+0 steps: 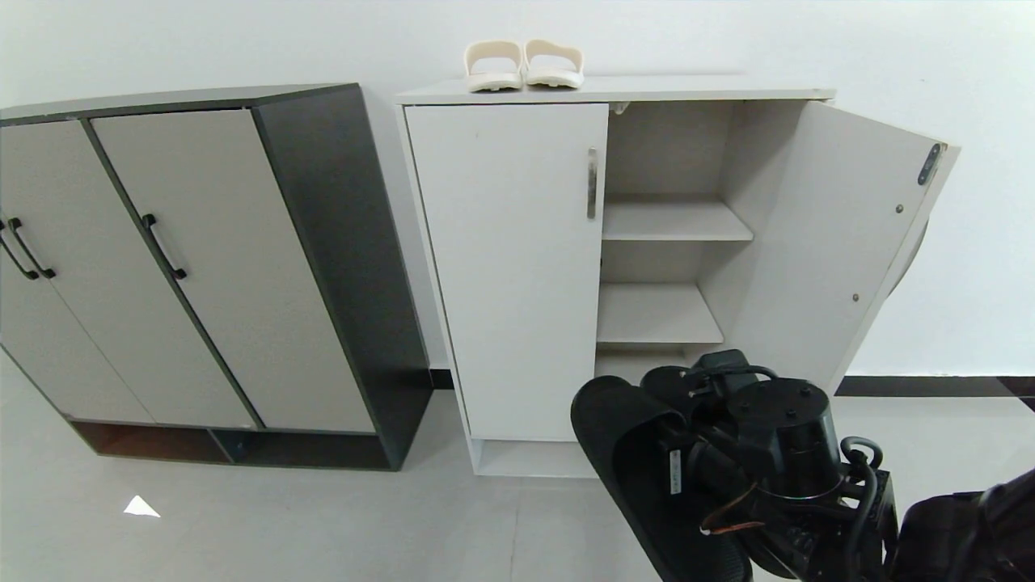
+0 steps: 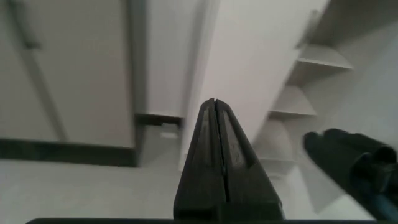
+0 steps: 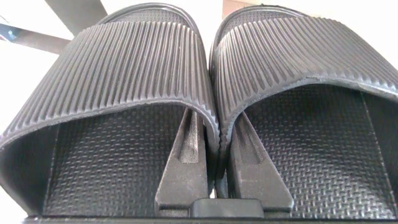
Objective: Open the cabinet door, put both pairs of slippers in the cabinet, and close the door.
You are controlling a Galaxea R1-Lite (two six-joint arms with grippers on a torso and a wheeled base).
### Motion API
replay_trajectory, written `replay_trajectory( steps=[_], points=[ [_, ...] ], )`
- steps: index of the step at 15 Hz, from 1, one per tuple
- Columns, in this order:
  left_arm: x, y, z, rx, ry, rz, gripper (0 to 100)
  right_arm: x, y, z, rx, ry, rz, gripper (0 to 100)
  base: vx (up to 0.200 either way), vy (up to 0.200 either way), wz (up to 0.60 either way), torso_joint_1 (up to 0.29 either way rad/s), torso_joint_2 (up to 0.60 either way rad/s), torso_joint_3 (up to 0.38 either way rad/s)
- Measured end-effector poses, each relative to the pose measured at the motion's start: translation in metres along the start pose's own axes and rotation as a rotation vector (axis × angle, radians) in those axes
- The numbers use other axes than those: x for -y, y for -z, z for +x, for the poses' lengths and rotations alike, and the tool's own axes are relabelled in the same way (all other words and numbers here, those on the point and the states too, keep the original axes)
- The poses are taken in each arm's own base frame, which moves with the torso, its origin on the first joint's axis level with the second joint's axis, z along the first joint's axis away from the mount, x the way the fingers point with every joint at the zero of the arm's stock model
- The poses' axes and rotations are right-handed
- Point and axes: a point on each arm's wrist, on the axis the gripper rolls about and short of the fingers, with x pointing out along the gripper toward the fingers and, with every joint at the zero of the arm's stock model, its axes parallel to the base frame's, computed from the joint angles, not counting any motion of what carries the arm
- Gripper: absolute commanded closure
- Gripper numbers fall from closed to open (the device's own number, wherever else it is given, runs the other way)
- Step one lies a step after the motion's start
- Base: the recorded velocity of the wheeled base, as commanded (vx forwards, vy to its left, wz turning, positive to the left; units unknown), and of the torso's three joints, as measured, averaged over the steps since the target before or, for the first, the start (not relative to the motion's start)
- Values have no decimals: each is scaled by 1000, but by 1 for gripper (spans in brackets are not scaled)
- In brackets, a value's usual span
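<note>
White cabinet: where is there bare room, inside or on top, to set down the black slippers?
The upper shelf and middle shelf are bare, between the closed left door and the right wall. The cabinet top is free right of the cream slippers. The bottom is hidden behind the black slippers.

Bright, even, diffuse light fills the head view. Soft shadow sits inside the open white cabinet [image 1: 505, 267] at 3 o'clock and under the grey cabinet [image 1: 340, 242] at 8 o'clock. Straight edges bow near the rim. In the right wrist view, ribbed straps of the black slippers [image 3: 143, 74] catch pale highlights.
</note>
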Motion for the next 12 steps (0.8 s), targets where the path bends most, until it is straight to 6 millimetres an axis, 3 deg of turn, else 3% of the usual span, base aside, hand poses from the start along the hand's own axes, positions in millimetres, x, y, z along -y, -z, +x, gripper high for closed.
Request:
replay_trajectory(
  steps=[2,5,8,12],
  points=[
    [-12,51,-40,-12,-118,45,100,0,2,2,-4,1,-4,100,0,0,0,0,0,0],
    [-18,137,-48,-83,-186,95,100,-1,4,4,-13,5,-9,100,0,0,0,0,0,0],
    [-17,170,-45,-30,-38,118,100,-2,6,7,-16,5,-14,100,0,0,0,0,0,0],
    [-16,178,-46,-28,18,128,100,-8,4,12,-9,-2,-11,100,0,0,0,0,0,0]
  ],
)
